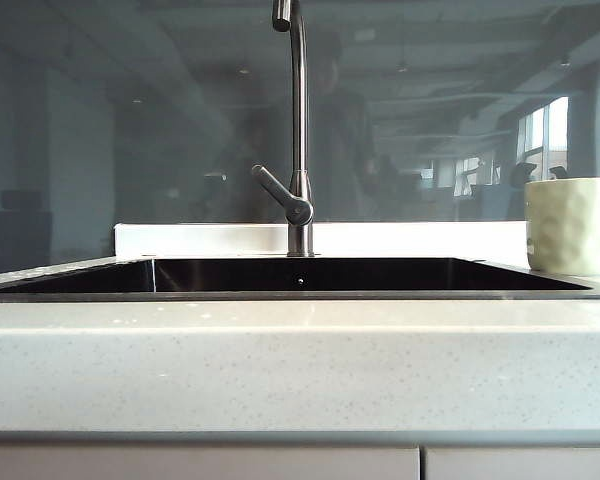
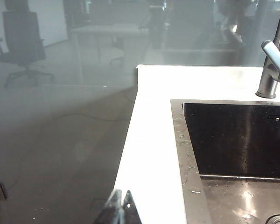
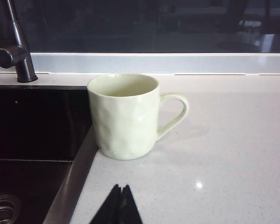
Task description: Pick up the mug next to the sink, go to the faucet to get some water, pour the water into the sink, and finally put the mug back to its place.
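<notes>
The pale cream mug [image 3: 125, 116] with a dimpled surface stands upright on the countertop right beside the sink's rim, handle turned away from the basin; it also shows at the right edge of the exterior view, mug [image 1: 572, 226]. The dark sink [image 1: 300, 275] lies in the middle, and the steel faucet [image 1: 298, 130] rises behind it with its lever angled left. My right gripper [image 3: 121, 187] is shut and empty, well short of the mug. My left gripper [image 2: 122, 192] is shut and empty over the counter's outer edge, left of the sink [image 2: 238, 140]. No running water shows.
A pale speckled countertop [image 1: 300, 365] runs across the front. A glass wall stands behind the faucet [image 2: 273, 70]. Drops lie on the sink's metal rim [image 2: 189, 163]. A drain [image 3: 2, 205] sits in the basin floor.
</notes>
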